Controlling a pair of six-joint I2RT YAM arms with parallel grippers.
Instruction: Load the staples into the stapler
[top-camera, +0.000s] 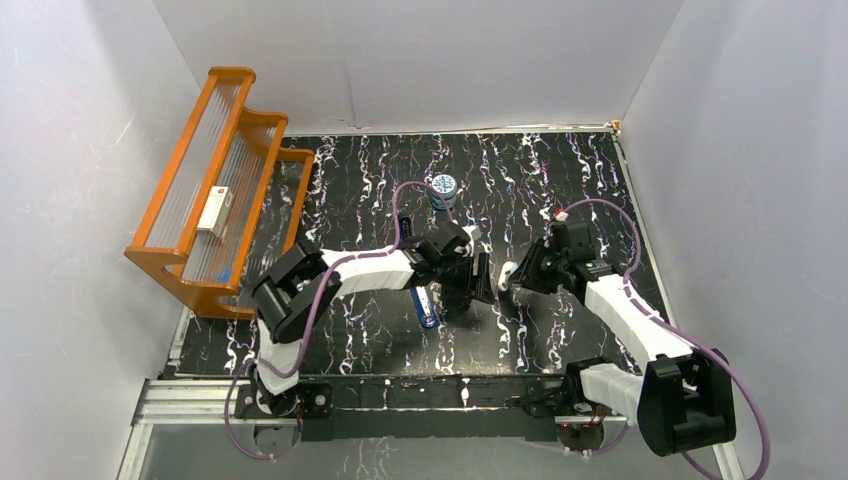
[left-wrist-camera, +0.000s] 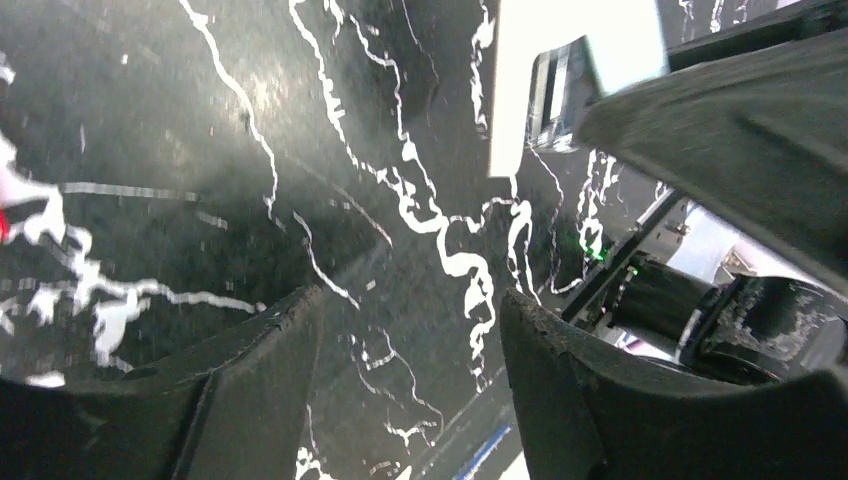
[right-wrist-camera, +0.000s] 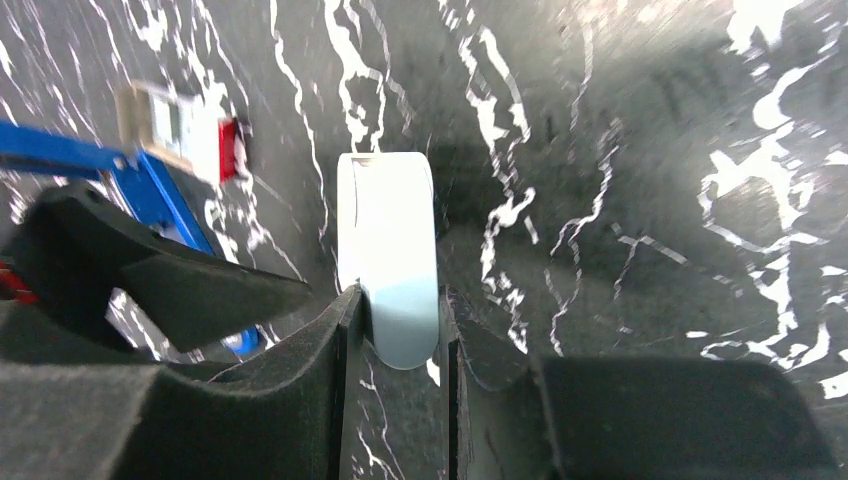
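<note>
The blue stapler lies on the black marbled table under my left arm; in the right wrist view the stapler shows at the left. The staples, a small red-and-white box, lie just beyond it. My left gripper hangs beside the stapler; the left gripper is open with only bare table between its fingers. My right gripper is shut on a small white and light-blue tool, close to the right of the left gripper. From above, the left arm hides the staples.
An orange rack stands at the back left with a longer white box on it. A round blue-and-white object sits behind the grippers. White walls enclose the table on three sides.
</note>
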